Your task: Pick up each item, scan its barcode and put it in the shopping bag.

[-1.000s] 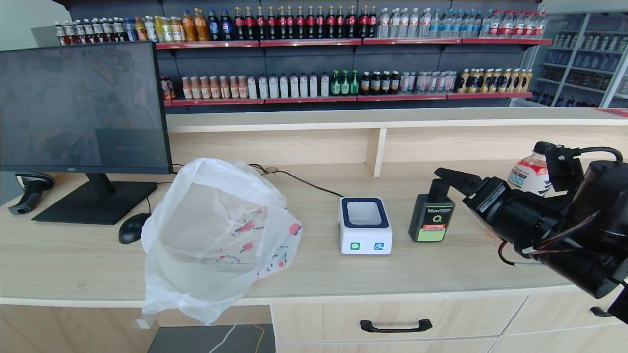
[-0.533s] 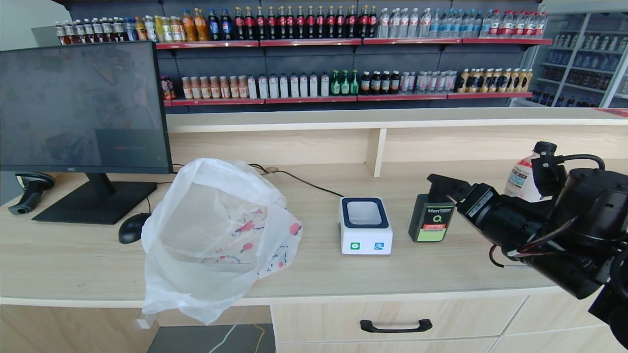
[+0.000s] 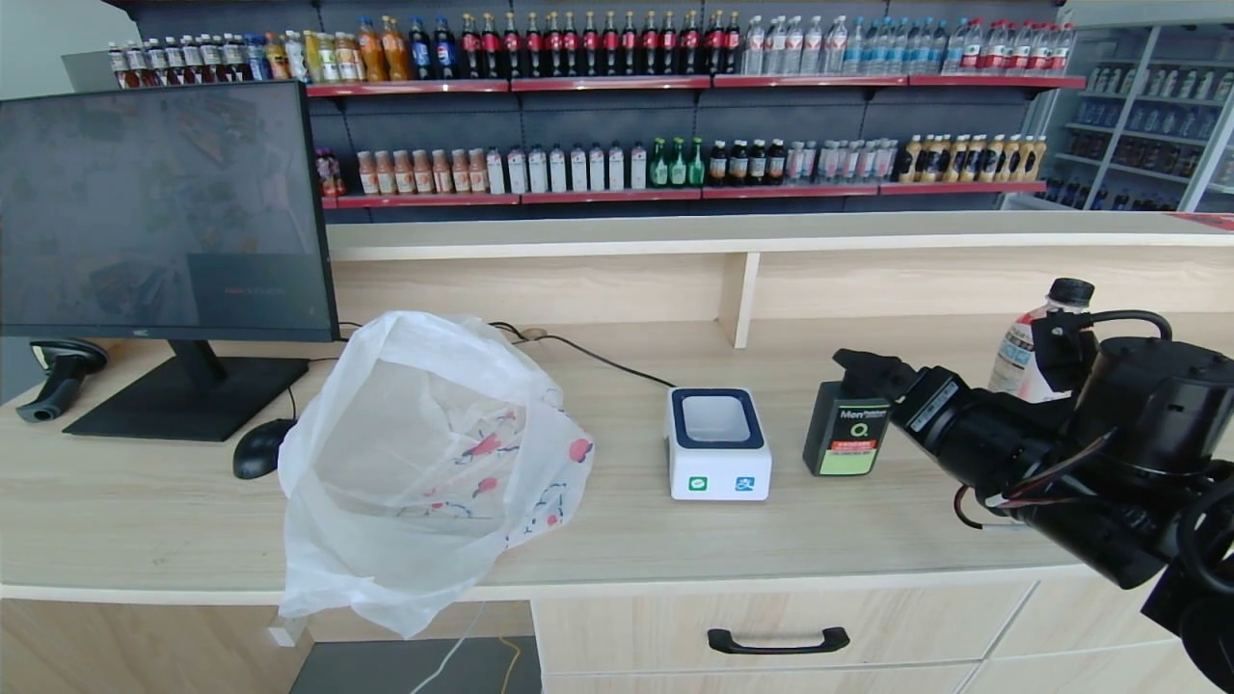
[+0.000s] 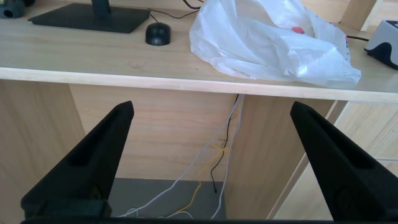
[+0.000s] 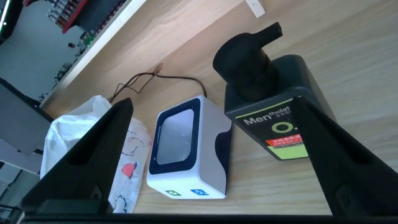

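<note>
on the counter (image 3: 627, 540) the shopping bag (image 3: 424, 463) lies left of the scanner box (image 3: 718, 445), the pump bottle (image 3: 846, 439) stands just right of it, the drink bottle (image 3: 1014, 361) farther right and behind, and the mouse (image 3: 258, 449) sits just left of the shopping bag, before the monitor (image 3: 164, 212).

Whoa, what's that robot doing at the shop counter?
It is checking out shop items. Its right pincer is open by the pump top of the dark bottle, which stands on the counter beside the white scanner. Nothing is gripped yet. A drink bottle waits further right, and the shopping bag sits left of the scanner.
</note>
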Motion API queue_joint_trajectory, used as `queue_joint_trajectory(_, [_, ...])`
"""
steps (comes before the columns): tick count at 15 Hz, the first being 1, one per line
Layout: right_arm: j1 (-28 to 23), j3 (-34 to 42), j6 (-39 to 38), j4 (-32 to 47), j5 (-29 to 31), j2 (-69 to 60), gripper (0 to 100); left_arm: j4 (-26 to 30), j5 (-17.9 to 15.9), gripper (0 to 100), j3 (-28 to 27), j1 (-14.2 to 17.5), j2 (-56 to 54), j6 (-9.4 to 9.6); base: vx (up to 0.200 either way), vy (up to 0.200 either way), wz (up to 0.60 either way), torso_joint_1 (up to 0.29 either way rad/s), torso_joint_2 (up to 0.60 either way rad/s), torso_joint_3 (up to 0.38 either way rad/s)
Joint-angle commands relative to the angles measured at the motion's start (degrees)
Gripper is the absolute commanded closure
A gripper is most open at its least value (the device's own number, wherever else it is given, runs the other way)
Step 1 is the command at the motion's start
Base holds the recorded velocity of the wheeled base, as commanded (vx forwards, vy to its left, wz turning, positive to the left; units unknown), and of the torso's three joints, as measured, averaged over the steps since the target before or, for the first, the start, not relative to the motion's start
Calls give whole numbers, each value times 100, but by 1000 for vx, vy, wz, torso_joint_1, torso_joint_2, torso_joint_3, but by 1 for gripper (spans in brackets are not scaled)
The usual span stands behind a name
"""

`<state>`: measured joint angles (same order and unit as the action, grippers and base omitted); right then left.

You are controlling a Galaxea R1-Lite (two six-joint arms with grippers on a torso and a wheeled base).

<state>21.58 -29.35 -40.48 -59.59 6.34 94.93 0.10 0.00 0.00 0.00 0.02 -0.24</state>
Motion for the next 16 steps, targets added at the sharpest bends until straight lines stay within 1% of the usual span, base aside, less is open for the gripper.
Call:
queue_joint_trajectory(1, [4, -26, -3, 0, -1, 35, 0, -1, 0, 0, 0, 0, -2, -2, 0, 0, 0, 0, 0, 0])
queue_joint_trajectory(6, [4, 0, 6, -281, -19, 219, 0, -1, 0, 0, 0, 0, -2, -2, 0, 0, 0, 0, 0, 0])
queue_joint_trajectory(16, [-66, -44, 32, -378, -45, 492, 0, -1, 0, 0, 0, 0, -2, -2, 0, 0, 0, 0, 0, 0])
